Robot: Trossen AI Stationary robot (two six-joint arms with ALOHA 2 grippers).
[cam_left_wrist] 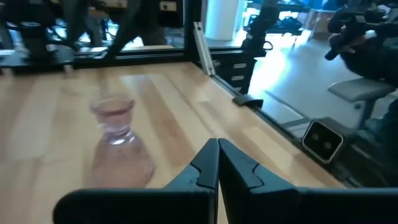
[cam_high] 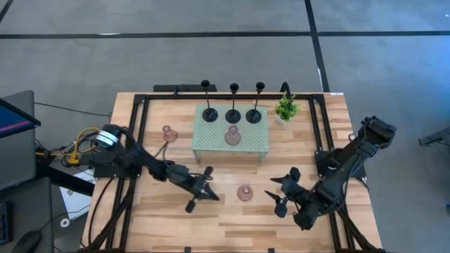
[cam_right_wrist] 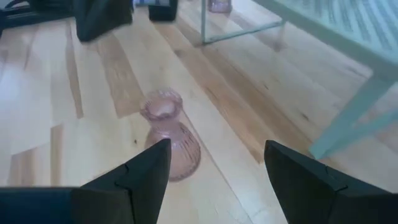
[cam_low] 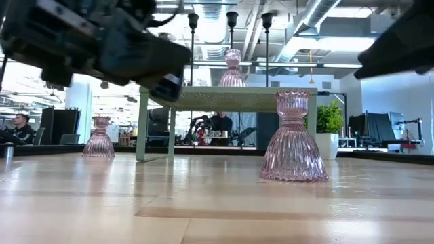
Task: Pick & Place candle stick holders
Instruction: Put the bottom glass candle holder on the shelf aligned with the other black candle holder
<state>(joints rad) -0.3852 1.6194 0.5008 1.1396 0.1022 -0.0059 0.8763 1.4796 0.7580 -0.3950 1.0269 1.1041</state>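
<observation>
Wooden table carries a pale green perforated tray, where three black holders stand in a row behind one pink glass holder. Another pink holder stands left of the tray, and a third stands between the grippers. Left gripper hovers clenched, seemingly holding nothing. Right gripper hovers spread wide, facing that holder. A small potted plant sits beside the tray's far right corner.

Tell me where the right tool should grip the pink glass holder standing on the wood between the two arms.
Grip the pink holder at its narrow neck, just under the flared rim: it stands upright and the ribbed skirt widens below. The right tool, open and facing it, could probably come in level from its own side, one finger on each side of the neck.
</observation>
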